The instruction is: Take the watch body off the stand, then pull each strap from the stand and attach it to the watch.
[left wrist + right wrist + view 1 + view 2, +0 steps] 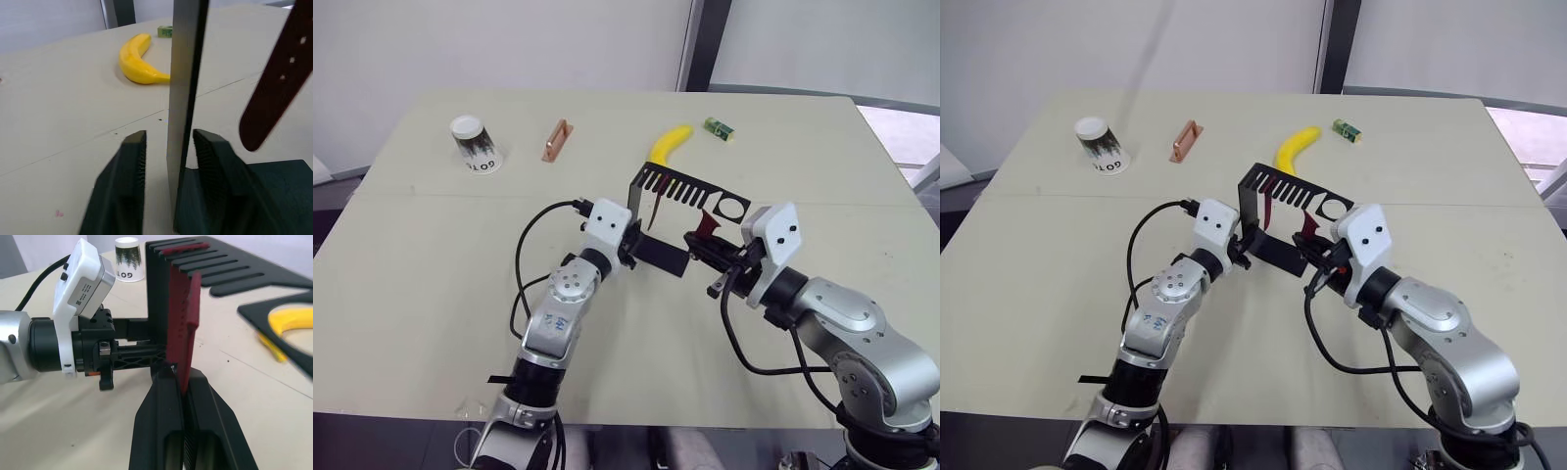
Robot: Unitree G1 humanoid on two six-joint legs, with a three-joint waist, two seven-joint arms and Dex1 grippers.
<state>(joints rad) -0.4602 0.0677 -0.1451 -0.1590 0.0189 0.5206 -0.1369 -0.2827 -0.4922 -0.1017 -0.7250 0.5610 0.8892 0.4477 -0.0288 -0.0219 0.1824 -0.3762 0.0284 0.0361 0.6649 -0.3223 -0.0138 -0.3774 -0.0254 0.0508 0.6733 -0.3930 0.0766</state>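
The black stand is upright at the table's middle, its end ring showing bare table through it. My left gripper is at the stand's upright just above the foot. In the left wrist view its fingers sit either side of the upright, with a gap on one side. My right gripper is shut on the lower end of a maroon strap that is already off the comb, below the arm. A second strap hangs from the comb nearer the upright. The watch body is out of view.
At the back of the table lie an upturned paper cup, a copper bar, a banana just behind the stand, and a small green block. The table's right edge runs close to my right arm.
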